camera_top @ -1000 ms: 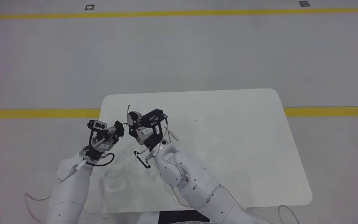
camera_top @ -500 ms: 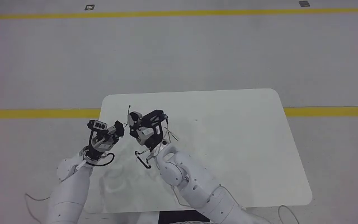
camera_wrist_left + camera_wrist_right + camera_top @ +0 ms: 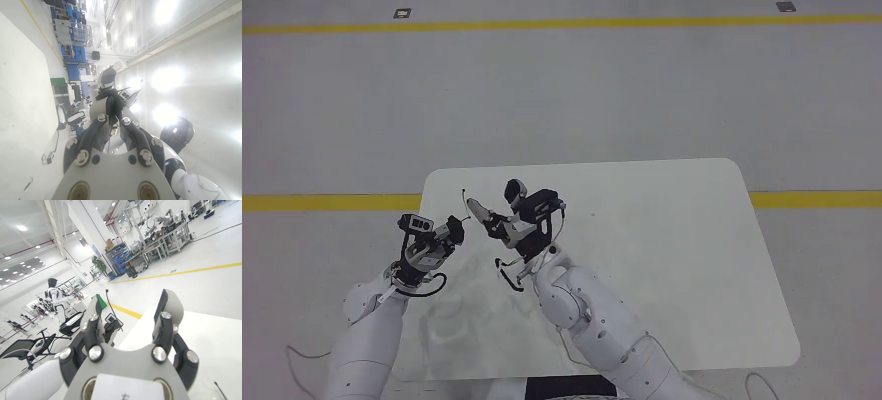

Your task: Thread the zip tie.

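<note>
Thin black plastic zip tie (image 3: 462, 200) (image 3: 114, 311) is left of centre in the top view, above the far-left part of the white rounded table (image 3: 662, 260). Its long axis runs up-frame from the grip, and the small knobbed head points at the frame's upper edge, leaning slightly left. From the right wrist camera it reads as close to upright, head uppermost.

The left gripper (image 3: 455, 228) (image 3: 113, 94) (image 3: 111, 330) is clenched on the tie's lower end. The right gripper (image 3: 497, 200) (image 3: 132, 298) is released, its fingers spread wide with nothing between them. It sits just right of the tie, apart from it.

Versus a second ago: the right gripper was bunched tight against the left gripper and the tie, and has now backed off to the right and spread. The tie's head has swung a little left. The left arm has not moved.

Count: two grippers and one zip tie in the grip. One more thin black strip with a knobbed end (image 3: 219, 389) shows by the right arm; cannot tell if it is a second tie. Two yellow floor lines (image 3: 322, 202) cross the top view.
</note>
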Available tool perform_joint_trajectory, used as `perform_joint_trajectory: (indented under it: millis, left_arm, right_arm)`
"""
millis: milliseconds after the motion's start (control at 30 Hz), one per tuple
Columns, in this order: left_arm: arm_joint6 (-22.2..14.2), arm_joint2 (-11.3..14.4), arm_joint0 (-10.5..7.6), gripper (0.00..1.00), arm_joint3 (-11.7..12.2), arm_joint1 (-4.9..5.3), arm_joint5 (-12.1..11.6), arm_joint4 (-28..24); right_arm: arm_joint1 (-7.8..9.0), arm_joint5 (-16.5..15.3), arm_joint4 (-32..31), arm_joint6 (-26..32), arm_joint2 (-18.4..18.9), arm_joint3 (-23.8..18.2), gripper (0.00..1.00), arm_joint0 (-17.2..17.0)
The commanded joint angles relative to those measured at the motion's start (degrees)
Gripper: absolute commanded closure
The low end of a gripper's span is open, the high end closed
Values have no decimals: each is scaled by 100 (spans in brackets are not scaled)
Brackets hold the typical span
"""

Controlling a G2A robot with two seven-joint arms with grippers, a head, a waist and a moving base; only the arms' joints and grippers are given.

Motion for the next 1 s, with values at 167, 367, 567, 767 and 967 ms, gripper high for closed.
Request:
perform_joint_trajectory:
  millis: [167,367,567,767,967]
  left_arm:
    - [40,5,0,100,-5,0,12,6]
    - [310,50,66,100,-198,27,313,-77]
    - [259,4,111,100,-275,65,1197,-690]
    - [218,0,172,100,-398,116,2106,-1014]
    - [328,-23,166,100,-602,167,2440,-945]
  right_arm:
    - [26,-1,-128,-40,56,-43,0,-30]
    - [26,-1,-128,-40,56,-43,0,-30]
    - [165,34,-1768,-262,57,-12,0,63]
    - [297,138,-2696,-610,13,102,0,183]
    - [467,676,-2696,-638,-366,409,0,586]
